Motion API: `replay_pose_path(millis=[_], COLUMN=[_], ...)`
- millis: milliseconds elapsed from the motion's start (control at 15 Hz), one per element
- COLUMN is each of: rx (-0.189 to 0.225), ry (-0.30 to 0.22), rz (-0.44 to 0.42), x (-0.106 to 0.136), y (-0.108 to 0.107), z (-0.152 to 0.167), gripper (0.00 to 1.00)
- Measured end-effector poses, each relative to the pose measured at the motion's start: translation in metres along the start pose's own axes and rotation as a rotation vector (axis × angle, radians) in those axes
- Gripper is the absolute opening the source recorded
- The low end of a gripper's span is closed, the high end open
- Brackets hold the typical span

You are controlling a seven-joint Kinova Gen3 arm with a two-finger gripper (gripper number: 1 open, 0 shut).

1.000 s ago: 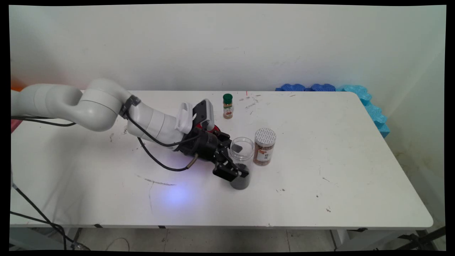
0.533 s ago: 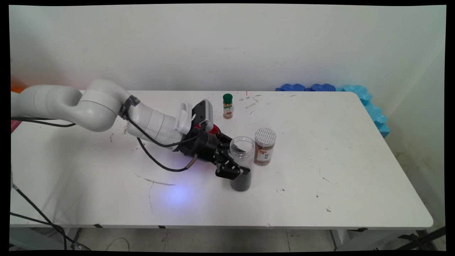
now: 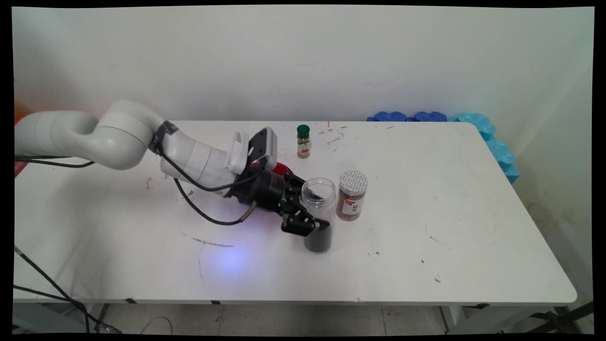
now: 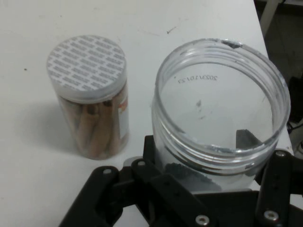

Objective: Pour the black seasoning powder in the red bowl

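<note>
The clear, lidless plastic jar with a dark layer at its bottom (image 3: pixel 318 213) stands upright on the white worktop (image 3: pixel 450 227), a little right of the middle and toward the near side. Its long axis runs straight up, its open mouth facing the ceiling. The black two-finger tool (image 3: pixel 310 215) comes at it from the left, lying low and slanting downward, with one finger (image 3: pixel 316 227) across the near face of the jar and the other behind it, so the jar sits between them. In the hand view the linkage hugs the jar's wall (image 4: pixel 222 142) on both sides just below the threaded neck; I'd say the tool is closed on the jar, gripping it around the middle of its side.

Just to the jar's right, close but apart from it, stands a second clear jar with a patterned silver-white lid (image 3: pixel 352 195), filled with brown sticks; the hand view shows a strip of bare worktop between the two. Behind the tool's wrist a red round object (image 3: pixel 279 168) shows in part, mostly hidden by the arm. Farther back, well apart, is a small spice bottle with a green cap (image 3: pixel 303 141). At the far right corner lie blue foam pieces (image 3: pixel 483 128) along the wall.
</note>
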State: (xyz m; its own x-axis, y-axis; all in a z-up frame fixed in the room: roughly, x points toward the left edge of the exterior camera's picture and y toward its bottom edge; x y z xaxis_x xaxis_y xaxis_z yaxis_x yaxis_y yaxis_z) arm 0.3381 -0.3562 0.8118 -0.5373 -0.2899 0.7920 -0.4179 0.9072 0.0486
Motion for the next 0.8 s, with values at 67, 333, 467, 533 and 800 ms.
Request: replay_pose_path(millis=[67, 333, 467, 533, 800], rx=[0.001, 0.008, 0.008, 0.006, -0.007], ry=[0.002, 0.011, 0.013, 0.013, 0.018], rz=[0.001, 0.003, -0.001, -0.001, 0.003], x=[0.001, 0.015, 0.024, 0.027, 0.039], y=[-0.001, -0.006, -0.008, -0.008, -0.010], z=[-0.002, -0.027, -0.045, -0.053, -0.083], gripper=[0.00, 0.00, 0.00, 0.00, 0.00])
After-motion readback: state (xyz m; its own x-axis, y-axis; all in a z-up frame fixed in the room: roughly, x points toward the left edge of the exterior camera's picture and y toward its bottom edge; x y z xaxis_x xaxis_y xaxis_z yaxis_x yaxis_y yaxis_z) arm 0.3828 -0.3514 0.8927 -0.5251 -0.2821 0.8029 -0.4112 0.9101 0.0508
